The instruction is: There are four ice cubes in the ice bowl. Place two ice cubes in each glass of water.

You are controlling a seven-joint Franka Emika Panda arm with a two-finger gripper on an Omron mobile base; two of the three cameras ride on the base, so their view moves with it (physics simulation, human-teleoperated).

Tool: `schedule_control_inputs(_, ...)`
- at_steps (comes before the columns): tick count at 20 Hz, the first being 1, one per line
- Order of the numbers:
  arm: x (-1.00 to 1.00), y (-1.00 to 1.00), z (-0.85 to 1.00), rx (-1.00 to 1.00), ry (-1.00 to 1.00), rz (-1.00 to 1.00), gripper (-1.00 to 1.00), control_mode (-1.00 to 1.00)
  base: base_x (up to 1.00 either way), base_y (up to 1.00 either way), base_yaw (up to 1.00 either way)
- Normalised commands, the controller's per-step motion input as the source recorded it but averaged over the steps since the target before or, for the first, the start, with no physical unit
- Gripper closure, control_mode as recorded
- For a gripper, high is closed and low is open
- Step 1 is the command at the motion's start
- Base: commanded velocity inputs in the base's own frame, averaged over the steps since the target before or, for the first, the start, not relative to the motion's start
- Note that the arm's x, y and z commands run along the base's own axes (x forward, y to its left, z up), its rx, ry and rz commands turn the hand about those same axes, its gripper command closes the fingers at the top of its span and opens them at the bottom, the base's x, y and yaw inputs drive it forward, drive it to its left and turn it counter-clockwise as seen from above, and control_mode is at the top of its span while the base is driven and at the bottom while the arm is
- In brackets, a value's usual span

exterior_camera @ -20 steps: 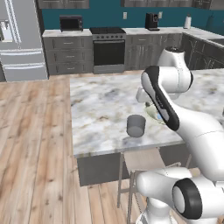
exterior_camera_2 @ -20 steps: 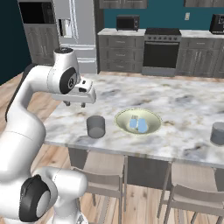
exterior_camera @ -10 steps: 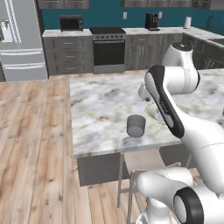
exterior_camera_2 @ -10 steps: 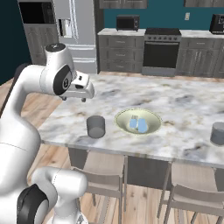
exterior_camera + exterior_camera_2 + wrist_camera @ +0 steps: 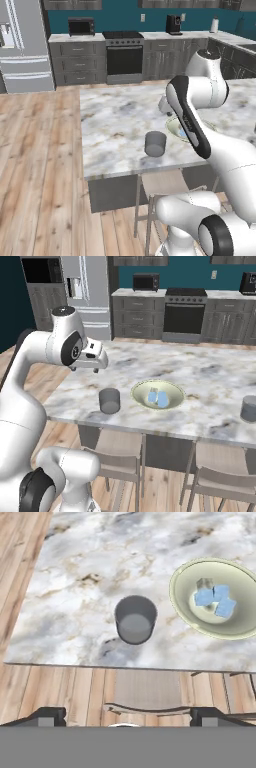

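Overhead, gripper (image 5: 127, 714) fingers wide apart above marble island counter (image 5: 100, 567); wood plank floor (image 5: 40, 165), grey cabinets (image 5: 140, 316) behind.

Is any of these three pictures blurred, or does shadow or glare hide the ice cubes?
Hand view: sharp and evenly lit, the ice cubes clear in the bowl, a soft shadow beside the glass. Right base view: sharp, the cubes small but distinct. Left base view: no glare, yet the arm covers most of the bowl.
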Motion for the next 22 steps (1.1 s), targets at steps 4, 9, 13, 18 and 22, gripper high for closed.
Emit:
schedule_control_inputs(4,0.00,0.00,0.00,0.00,0.00,0.00,-1.00,1.00,-0.05,-0.48,0.00)
schedule_control_inputs(9,0.00,0.00,0.00,0.00,0.00,0.00,-1.00,1.00,-0.04,-0.65,0.00)
schedule_control_inputs(13,0.00,0.00,0.00,0.00,0.00,0.00,-1.00,1.00,0.00,-0.72,0.00)
schedule_control_inputs(18,0.00,0.00,0.00,0.00,0.00,0.00,-1.00,1.00,0.00,-0.70,0.00)
schedule_control_inputs(22,0.00,0.00,0.00,0.00,0.00,0.00,-1.00,1.00,0.12,-0.38,0.00)
